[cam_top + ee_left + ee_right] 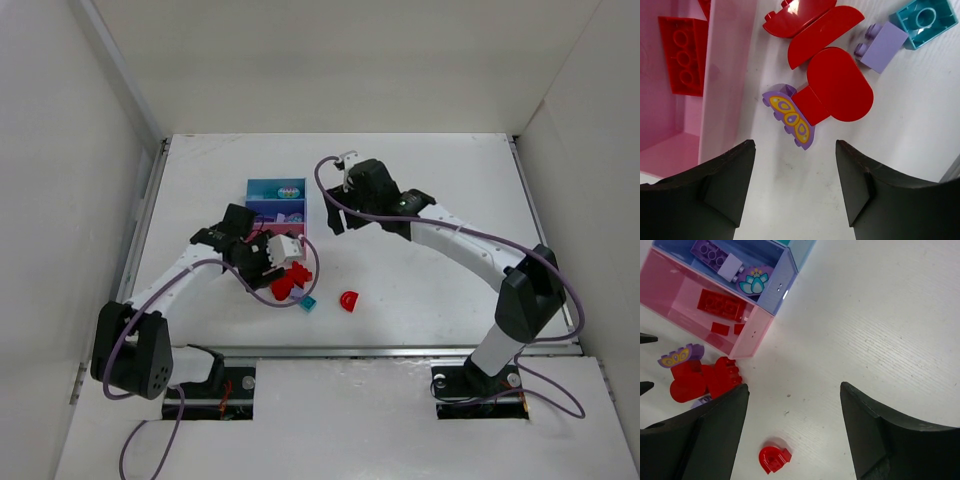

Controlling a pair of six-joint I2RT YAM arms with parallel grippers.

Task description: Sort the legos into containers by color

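You are seeing the containers (756,330) sitting on the bench (400,300) with a few bricks (720,305) lying inside, the loose legos (290,283) clustering just before them, and the arch piece (348,300) lying apart, right of that cluster.

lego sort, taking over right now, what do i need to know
Left fingers: open, empty, above the butterfly-print purple brick beside the pink tray.
Right fingers: open, empty, above the table near the red arch.
Done: red bricks in the pink tray; purple brick and lotus-print piece in the purple-blue tray.
Left: loose red pieces, lilac brick, teal brick, butterfly brick, arch; all outside the trays.
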